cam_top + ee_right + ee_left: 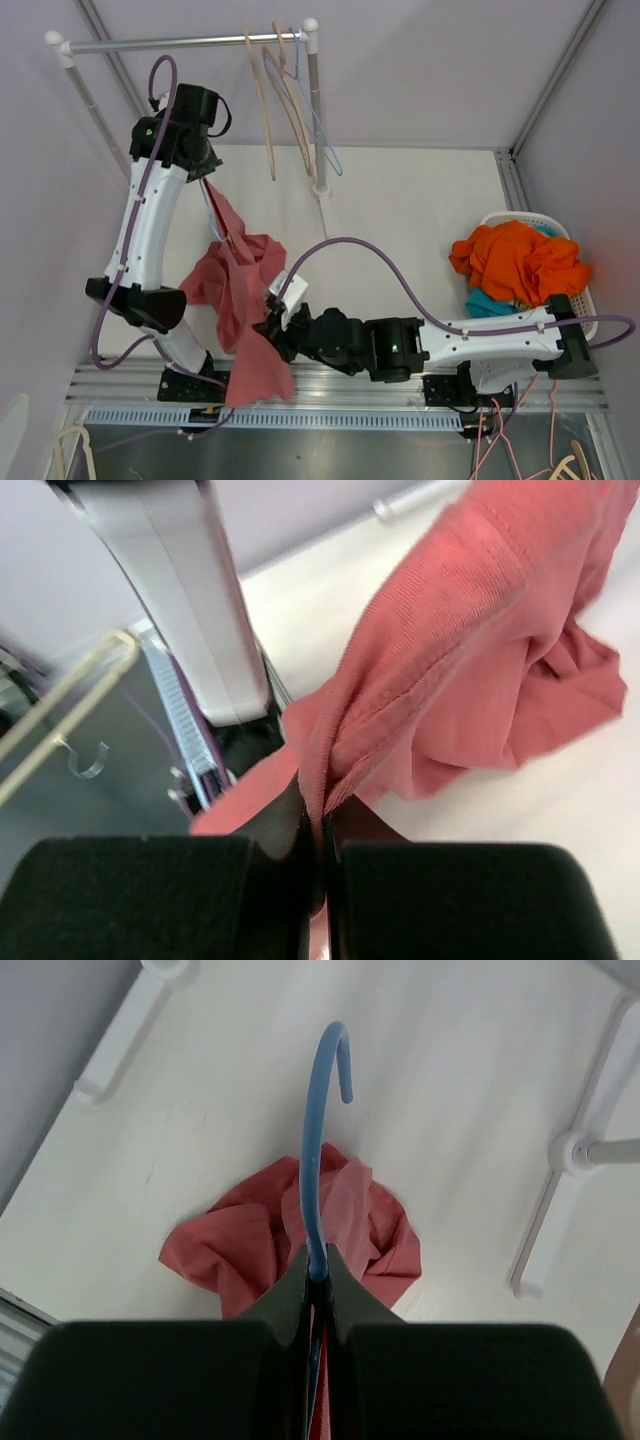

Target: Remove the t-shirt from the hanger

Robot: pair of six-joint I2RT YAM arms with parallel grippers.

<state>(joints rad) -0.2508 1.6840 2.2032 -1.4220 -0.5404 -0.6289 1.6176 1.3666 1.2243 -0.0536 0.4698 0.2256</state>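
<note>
A salmon-red t-shirt (240,285) hangs on a blue hanger (322,1110), draping from the left gripper down to the table's near edge. My left gripper (206,186) is raised at the left and shut on the hanger's neck (318,1260), just below its hook; the shirt (250,1245) bunches underneath. My right gripper (272,326) is raised near the front edge and shut on a fold of the shirt's edge (325,805). The shirt (470,630) stretches up and away from its jaws. The hanger's body is partly hidden inside the fabric.
A white clothes rack (180,43) stands at the back with several empty hangers (290,105) near its right post (318,130). The rack's foot (575,1150) lies to the right of the shirt. A white basket (580,300) with orange and teal clothes sits far right.
</note>
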